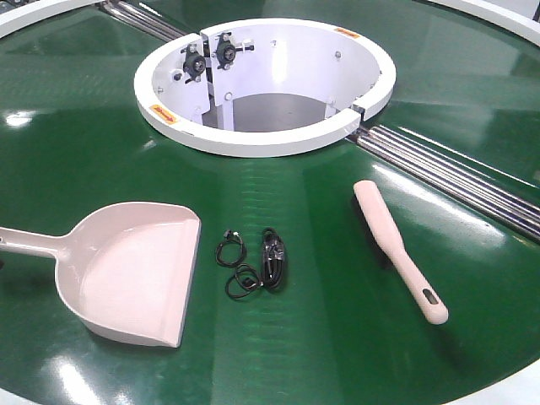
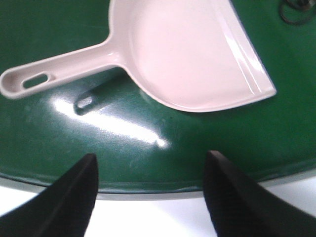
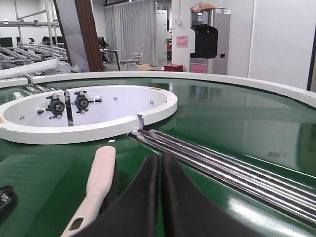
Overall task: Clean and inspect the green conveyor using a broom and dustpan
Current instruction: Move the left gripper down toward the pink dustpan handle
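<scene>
The green conveyor [image 1: 354, 337] fills the front view, its white-rimmed centre hole [image 1: 266, 84] at the top. The pink dustpan [image 1: 131, 270] lies at lower left, mouth facing right, handle running off the left edge. The slim pink broom [image 1: 396, 249] lies at right, handle end toward the front. My left gripper [image 2: 150, 160] hangs open over the belt's front edge, short of the dustpan [image 2: 192, 54], whose handle [image 2: 49, 74] points left. My right gripper [image 3: 160, 160] is shut on nothing, just right of the broom [image 3: 98, 180]. Neither gripper shows in the front view.
A tangle of black cable [image 1: 257, 261] lies between dustpan and broom. Steel rollers [image 1: 460, 173] run from the hole to the right edge, and another set [image 1: 139, 17] at upper left. The belt's white outer rim [image 2: 158, 212] lies under the left fingers.
</scene>
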